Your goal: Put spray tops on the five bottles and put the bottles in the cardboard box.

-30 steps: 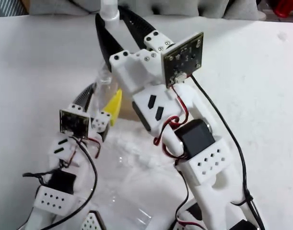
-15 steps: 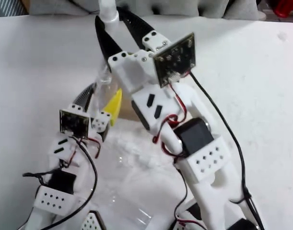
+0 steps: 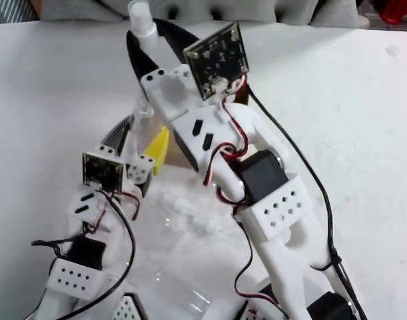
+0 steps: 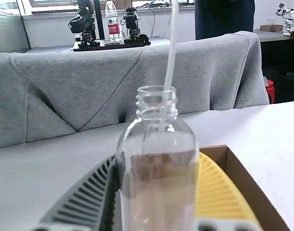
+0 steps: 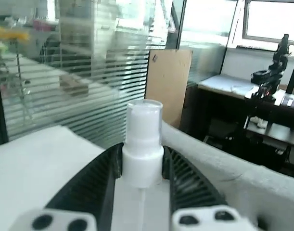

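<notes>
Spray top (image 5: 143, 126) is hanging clamped in the right pincer (image 5: 143, 156), tube entering the bottle (image 4: 157, 139) gripped by the left pincer (image 4: 156, 166).

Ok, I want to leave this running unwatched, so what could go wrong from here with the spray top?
1. The tube enters the bottle at a slant; lowered, it may bend or catch the rim.
2. The right tool grips the spray top only by its collar; twisting might make it slip.
3. The left tool holds the bottle by its body; a push from above could tilt it.
</notes>
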Robot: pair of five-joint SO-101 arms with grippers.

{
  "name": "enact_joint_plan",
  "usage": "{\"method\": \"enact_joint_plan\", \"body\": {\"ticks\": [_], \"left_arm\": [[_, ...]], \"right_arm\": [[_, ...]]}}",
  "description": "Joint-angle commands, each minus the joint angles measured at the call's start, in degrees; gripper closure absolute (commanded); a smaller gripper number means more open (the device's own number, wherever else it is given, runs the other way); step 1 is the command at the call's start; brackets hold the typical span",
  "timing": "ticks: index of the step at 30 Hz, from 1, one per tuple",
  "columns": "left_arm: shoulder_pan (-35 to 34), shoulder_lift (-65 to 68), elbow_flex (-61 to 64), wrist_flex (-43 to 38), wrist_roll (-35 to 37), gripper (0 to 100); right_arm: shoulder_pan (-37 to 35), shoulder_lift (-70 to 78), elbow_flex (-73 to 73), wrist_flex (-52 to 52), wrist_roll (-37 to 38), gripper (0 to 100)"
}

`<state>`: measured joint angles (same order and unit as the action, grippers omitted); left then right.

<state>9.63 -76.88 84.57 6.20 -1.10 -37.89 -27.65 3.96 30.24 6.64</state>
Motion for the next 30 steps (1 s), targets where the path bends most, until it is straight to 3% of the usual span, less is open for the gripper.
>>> {"method": "enact_joint_plan", "body": {"ticks": [1, 13, 30], "left_arm": [[0.22, -1.8, -0.62, -1.41, -0.7, 98], [0.13, -1.8, -0.62, -1.23, -0.7, 98], [0.13, -1.8, -0.62, -1.23, -0.7, 98]], "right_arm": [[-1.89, -0.22, -5.71, 5.93, 0.62, 98.4], [-2.15, 7.25, -10.81, 10.68, 0.18, 98.4], [-2.15, 26.33, -45.27, 46.55, -3.52, 98.4]]}}
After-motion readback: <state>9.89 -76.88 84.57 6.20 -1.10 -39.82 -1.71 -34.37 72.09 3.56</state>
